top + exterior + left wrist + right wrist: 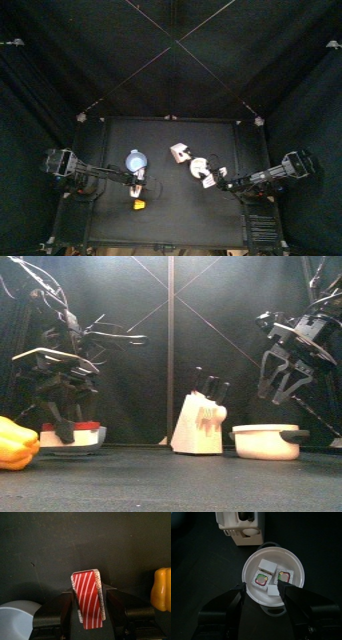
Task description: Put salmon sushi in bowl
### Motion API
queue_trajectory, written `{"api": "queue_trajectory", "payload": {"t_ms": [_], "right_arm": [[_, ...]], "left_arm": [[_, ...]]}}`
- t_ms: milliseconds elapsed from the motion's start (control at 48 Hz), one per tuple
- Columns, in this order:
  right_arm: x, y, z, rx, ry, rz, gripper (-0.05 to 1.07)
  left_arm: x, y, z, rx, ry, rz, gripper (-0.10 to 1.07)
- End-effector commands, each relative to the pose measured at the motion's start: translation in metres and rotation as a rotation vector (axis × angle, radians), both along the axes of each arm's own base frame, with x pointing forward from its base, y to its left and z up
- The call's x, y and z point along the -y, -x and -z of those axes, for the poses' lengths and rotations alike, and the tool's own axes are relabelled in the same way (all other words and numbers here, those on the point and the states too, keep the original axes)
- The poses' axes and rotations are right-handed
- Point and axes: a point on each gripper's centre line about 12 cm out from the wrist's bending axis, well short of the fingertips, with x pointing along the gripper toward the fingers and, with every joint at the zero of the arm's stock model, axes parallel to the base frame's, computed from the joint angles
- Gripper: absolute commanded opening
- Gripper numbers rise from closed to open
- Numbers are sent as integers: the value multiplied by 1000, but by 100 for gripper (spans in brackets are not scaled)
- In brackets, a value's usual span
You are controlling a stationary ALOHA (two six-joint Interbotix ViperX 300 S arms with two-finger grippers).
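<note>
Red-and-white-striped salmon sushi (89, 598) sat pinched in the left gripper (90, 604) beside the bowl (17, 617), ready for placing, while the right gripper (271, 592) hung spread.

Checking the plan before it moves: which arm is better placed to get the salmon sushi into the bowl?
Left. The salmon sushi already sits between the left gripper's fingers, close beside the bowl. The right gripper hangs open over the white pot across the table.
</note>
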Motion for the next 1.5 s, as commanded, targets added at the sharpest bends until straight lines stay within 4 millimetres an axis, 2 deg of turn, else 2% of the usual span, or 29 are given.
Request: {"api": "queue_trajectory", "payload": {"t_ms": [0, 167, 375, 500, 708, 854, 1146, 1479], "right_arm": [[-2, -5, -8, 29, -6, -3, 87], [-2, -7, -12, 37, 0, -10, 87], [-3, -15, -32, 108, 2, -19, 87], [-2, -18, -38, 131, 14, -20, 87], [-9, -26, -43, 145, 10, -39, 87], [-10, -29, -43, 140, 15, -48, 87], [-11, -30, -43, 141, 14, -49, 87], [-11, -29, -43, 140, 16, -48, 87]], "left_arm": [[3, -7, -19, 66, 4, 9, 65], [4, -1, -43, 116, 6, 8, 65], [-1, 16, -71, 201, 25, -33, 65], [-17, 33, -79, 242, 26, -104, 65], [-64, 66, -77, 317, 42, -355, 65], [-85, 76, -74, 392, 39, -449, 65], [-93, 81, -61, 400, 15, -455, 65], [-96, 72, -40, 319, 22, -458, 64]]}}
